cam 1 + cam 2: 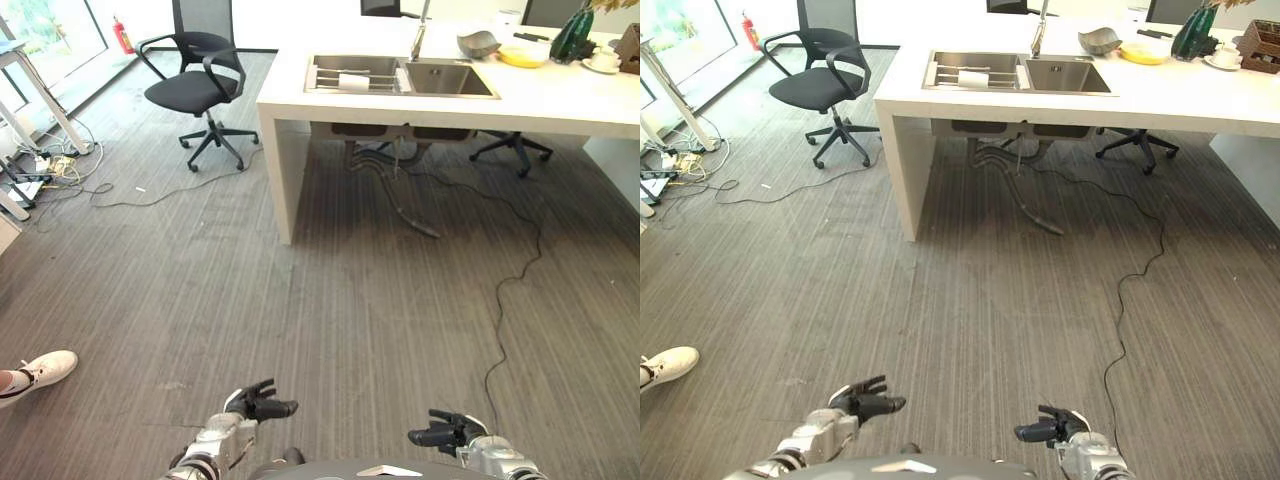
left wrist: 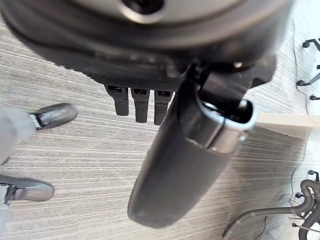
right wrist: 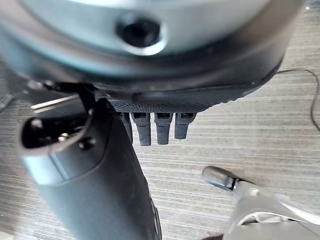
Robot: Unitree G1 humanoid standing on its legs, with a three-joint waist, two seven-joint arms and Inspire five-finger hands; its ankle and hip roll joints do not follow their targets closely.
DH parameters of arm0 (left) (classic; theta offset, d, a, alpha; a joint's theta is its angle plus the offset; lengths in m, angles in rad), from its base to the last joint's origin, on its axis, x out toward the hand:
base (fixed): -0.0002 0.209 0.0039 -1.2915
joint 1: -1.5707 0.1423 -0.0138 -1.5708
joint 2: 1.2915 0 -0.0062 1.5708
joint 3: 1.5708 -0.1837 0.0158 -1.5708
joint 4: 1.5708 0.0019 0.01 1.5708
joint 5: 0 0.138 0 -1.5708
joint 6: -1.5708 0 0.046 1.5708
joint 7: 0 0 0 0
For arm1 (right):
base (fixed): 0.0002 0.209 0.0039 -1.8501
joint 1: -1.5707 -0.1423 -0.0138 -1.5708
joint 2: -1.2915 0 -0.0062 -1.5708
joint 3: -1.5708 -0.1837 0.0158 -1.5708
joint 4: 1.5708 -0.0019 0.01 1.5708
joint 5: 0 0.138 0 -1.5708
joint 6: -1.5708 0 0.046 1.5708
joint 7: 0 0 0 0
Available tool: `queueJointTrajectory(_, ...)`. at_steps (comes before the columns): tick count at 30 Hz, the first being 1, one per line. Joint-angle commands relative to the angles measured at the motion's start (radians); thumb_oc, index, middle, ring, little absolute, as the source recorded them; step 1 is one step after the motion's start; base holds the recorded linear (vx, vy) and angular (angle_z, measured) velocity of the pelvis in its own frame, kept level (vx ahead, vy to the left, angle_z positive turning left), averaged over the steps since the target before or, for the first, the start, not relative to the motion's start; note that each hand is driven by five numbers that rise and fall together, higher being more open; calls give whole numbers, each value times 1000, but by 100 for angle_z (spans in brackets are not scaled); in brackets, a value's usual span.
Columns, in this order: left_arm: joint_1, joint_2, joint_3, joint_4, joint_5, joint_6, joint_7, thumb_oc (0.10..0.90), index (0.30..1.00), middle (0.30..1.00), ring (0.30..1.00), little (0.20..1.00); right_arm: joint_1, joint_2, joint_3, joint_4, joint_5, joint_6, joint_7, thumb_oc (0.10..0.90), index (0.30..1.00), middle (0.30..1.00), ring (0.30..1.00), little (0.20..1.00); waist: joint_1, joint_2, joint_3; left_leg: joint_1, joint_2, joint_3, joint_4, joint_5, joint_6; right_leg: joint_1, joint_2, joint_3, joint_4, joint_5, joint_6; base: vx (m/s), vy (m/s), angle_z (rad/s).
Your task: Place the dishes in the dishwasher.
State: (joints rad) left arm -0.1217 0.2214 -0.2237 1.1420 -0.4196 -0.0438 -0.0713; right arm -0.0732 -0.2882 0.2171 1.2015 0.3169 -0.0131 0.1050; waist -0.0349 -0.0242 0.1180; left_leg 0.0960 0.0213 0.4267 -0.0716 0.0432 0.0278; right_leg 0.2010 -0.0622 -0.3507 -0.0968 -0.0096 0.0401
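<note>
Far ahead stands a white counter [image 1: 560, 100] with a double steel sink [image 1: 400, 77]. On it, right of the tap, lie a grey bowl [image 1: 478, 43], a yellow dish [image 1: 524, 55] and a white cup on a saucer [image 1: 602, 62]. My left hand [image 1: 255, 403] and right hand [image 1: 445, 432] hang low over the grey carpet, well short of the counter. Both are open and hold nothing. The wrist views show each thumb [image 2: 175, 165] [image 3: 100, 185] standing out and the fingers [image 2: 141, 105] straight, with floor past them.
A black office chair [image 1: 200, 85] stands left of the counter. Cables [image 1: 510, 290] run over the floor from under the sink. A person's white shoe [image 1: 40, 372] is at the left edge. Desk legs and loose wires [image 1: 45, 160] crowd the far left.
</note>
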Motion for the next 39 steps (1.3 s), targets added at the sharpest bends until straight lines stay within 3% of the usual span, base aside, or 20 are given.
queueJointTrajectory(1,-128,1,-69,10,35,-63,7,800,900,900,900,900,-107,-58,5,-17,16,-38,6,800,900,900,900,900,8,40,-26,15,100,-68,-16,2,-123,-14,-42,2,11,-31,92,0,0,0)
queueJointTrajectory(14,-119,-31,-103,71,97,-55,5,800,900,900,900,900,-76,-45,45,34,-48,-25,29,800,900,900,900,900,20,39,-44,0,91,-91,-16,5,-120,-19,-42,-10,12,-27,94,3,3,1)
queueJointTrajectory(39,-84,-49,-103,135,122,-52,-5,800,900,900,900,900,-47,-23,22,123,-20,-19,41,800,900,900,900,900,32,52,-64,-16,78,-115,-16,8,-119,-18,-47,-34,10,-28,93,2,2,2)
